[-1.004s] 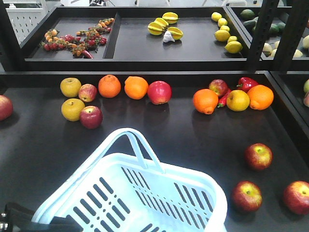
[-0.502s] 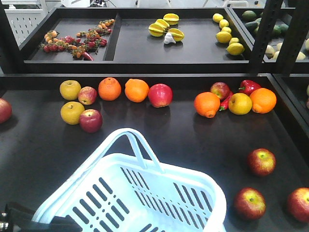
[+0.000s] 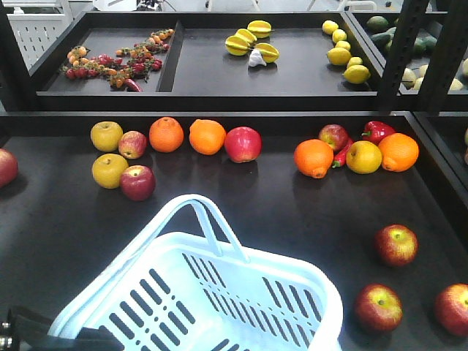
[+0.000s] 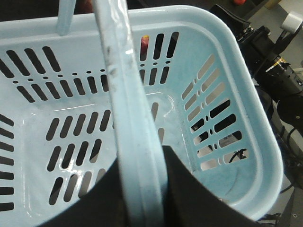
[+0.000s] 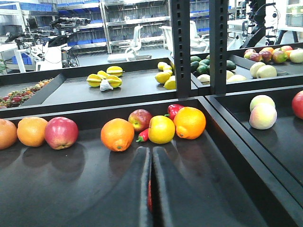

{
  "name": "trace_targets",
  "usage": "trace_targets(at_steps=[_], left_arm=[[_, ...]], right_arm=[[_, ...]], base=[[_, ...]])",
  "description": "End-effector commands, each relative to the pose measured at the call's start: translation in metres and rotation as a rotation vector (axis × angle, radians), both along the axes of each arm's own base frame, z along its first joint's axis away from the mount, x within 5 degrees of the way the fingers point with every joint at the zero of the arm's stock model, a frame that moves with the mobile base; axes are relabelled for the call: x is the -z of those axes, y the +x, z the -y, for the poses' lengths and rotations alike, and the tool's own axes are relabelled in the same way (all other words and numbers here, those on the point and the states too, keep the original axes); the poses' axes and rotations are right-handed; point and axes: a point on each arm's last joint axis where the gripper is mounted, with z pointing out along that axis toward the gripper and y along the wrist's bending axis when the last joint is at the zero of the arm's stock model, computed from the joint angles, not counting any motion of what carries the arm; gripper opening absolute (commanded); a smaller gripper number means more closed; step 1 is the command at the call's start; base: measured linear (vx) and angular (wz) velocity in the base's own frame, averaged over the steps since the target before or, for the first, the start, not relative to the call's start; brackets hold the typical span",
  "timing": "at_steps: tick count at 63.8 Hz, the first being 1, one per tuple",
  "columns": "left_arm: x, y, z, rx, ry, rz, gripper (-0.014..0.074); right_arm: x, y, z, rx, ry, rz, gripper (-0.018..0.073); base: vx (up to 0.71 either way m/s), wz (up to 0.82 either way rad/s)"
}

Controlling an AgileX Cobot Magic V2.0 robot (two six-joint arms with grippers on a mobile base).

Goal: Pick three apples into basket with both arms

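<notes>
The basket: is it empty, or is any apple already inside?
Empty, as far as visible. The basket shows only bare slotted base in the left wrist view; three red apples lie outside on the black shelf.

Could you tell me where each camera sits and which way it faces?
Front: high behind the basket, facing forward over the shelf; black arm lower left.
Left wrist: above the basket, looking in; left gripper clamps its handle.
Right wrist: low over the shelf, facing forward; right gripper shut.
Shared: red pepper, front and right wrist.
</notes>
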Motion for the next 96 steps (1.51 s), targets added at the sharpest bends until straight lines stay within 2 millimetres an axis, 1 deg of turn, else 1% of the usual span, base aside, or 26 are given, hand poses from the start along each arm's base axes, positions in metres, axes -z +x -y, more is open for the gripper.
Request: trace_targets(at_steps=[1, 48, 53, 60, 65, 69, 80, 83, 88, 92, 96], left_arm=[[-0.014, 0.001, 0.003, -0.025, -0.091, 0.018, -0.0006], [-0.013, 0.004, 0.002, -0.037, -0.077, 0.033, -0.0006], [-0.013, 0.005, 0.002, -0.028, -0.062, 0.059, -0.0006], [-0.013, 0.013, 0.005, 0.007, -0.026, 0.134, -0.0006], [-0.019, 0.023, 0.010, 0.039, 0.000, 0.201, -0.0006], [-0.026, 0.035, 0.016, 0.062, 0.023, 0.248, -0.0006], [-0.042, 0.082, 0.039, 0.169, 0.125, 0.377, -0.0006], [-0.041, 0.099, 0.048, 0.206, 0.161, 0.386, -0.0006], [-0.044, 0.120, 0.058, 0.248, 0.206, 0.394, -0.0006], [-0.039, 0.141, 0.068, 0.294, 0.253, 0.385, -0.0006], [-0.038, 0.157, 0.076, 0.345, 0.289, 0.405, -0.0006]], right_arm=[[-0.003, 0.000, 0.000, -0.003, -0.017, 0.069, -0.0004], [-0.003, 0.000, 0.000, -0.003, -0.017, 0.069, -0.0004], [-0.003, 0.000, 0.000, -0.003, -0.017, 0.069, -0.0004], [-0.003, 0.000, 0.000, -0.003, -0.017, 0.069, -0.0004], [-0.003, 0.000, 0.000, -0.003, -0.017, 0.069, -0.0004], [-0.003, 0.000, 0.000, -0.003, -0.017, 0.069, -0.0004], [-0.003, 0.000, 0.000, -0.003, -0.017, 0.069, -0.0004], [-0.003, 0.000, 0.000, -0.003, -0.017, 0.069, -0.0004], [-0.003, 0.000, 0.000, -0.003, -0.017, 0.069, -0.0004], [-0.003, 0.000, 0.000, -0.003, -0.017, 0.069, -0.0004], [-0.003, 0.000, 0.000, -0.003, -0.017, 0.069, -0.0004]], base=[[0.00, 0.00], [0.00, 0.00], [0.00, 0.00], [0.00, 0.00], [0.00, 0.00], [0.00, 0.00], [0.00, 0.00], [0.00, 0.00], [0.00, 0.00], [0.00, 0.00], [0.00, 0.00]])
